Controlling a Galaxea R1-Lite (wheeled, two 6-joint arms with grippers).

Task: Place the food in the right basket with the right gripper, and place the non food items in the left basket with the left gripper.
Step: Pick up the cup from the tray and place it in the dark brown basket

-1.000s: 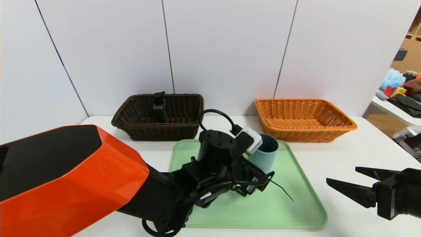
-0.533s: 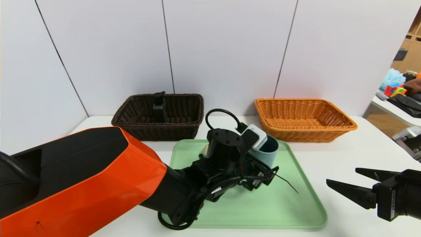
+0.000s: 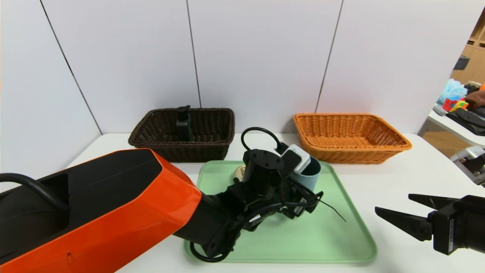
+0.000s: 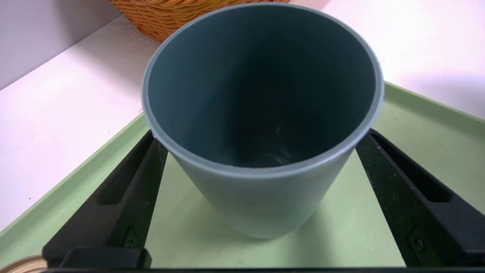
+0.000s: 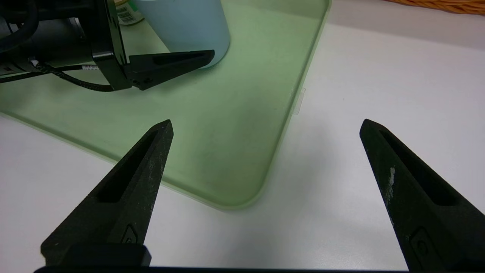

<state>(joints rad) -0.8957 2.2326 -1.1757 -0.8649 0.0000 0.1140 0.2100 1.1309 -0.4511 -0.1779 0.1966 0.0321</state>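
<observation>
fingers (image 4: pixel 125 197) of your left gripper (image 4: pixel 261 197) stand wide on either side of the upright blue-grey cup (image 4: pixel 261 125) on the green tray (image 3: pixel 333 242), not yet squeezing, ready to carry it to the left basket (image 3: pixel 182 149); your right gripper (image 3: pixel 401 216) waits spread and empty over the desk (image 3: pixel 409 170).

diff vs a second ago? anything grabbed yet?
The left gripper pushed further over the green tray, toward the blue-grey cup. Its open fingers now straddle the cup in the left wrist view; nothing gripped or lifted yet. Unchanged: cup upright on the tray, pump bottle in the dark basket, orange basket and open right gripper off the tray.
</observation>
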